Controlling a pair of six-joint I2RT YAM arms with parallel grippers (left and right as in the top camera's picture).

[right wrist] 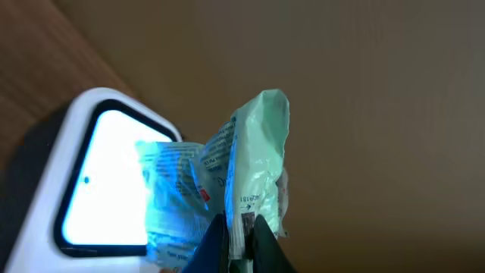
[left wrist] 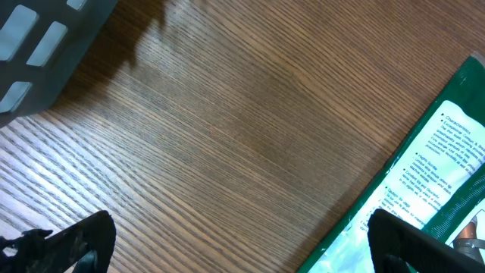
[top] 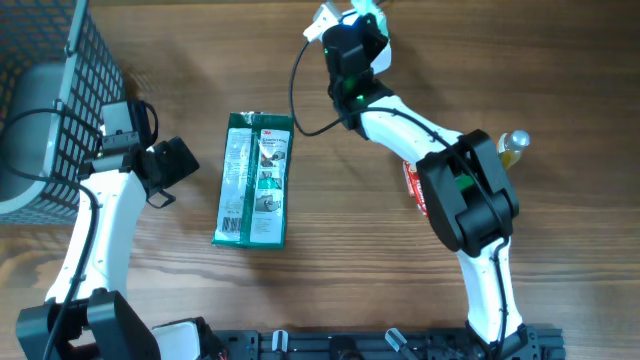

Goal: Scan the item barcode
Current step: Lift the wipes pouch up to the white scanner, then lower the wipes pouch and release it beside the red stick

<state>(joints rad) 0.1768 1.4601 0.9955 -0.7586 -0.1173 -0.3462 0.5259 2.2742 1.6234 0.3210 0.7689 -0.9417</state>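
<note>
Right wrist view puts the task at its scanning step: the right gripper (right wrist: 239,241) is pinched tight on the bottom edge of a small crinkled pale-green packet (right wrist: 254,152) and holds it upright just beside the lit window of the white scanner (right wrist: 106,182), whose blue glow falls on the packet's left face. Some print runs along the edge by the fingers, but it is too small to say whether that is the barcode or whether the code faces the window. From overhead this arm is stretched to the far edge of the table (top: 350,250), right of centre, with the packet off the surface. The left gripper (top: 170,170) hovers low over the wood at the left, jaws spread fully and holding nothing; its wrist camera shows both fingertips (left wrist: 68,243) apart over bare grain. A flat green package (top: 255,180) lies label-up just to its right, and a dark plastic basket (top: 90,70) stands at the far left. A red and white item (top: 412,188) and a small bottle (top: 514,143) lie partly hidden under the right arm. My reading is that pickup and carry to the scanner are done and the presentation is under way. What seems left is getting a clean read, perhaps by turning the packet so its code meets the light, then setting it down. Nothing visible confirms a read has registered
</note>
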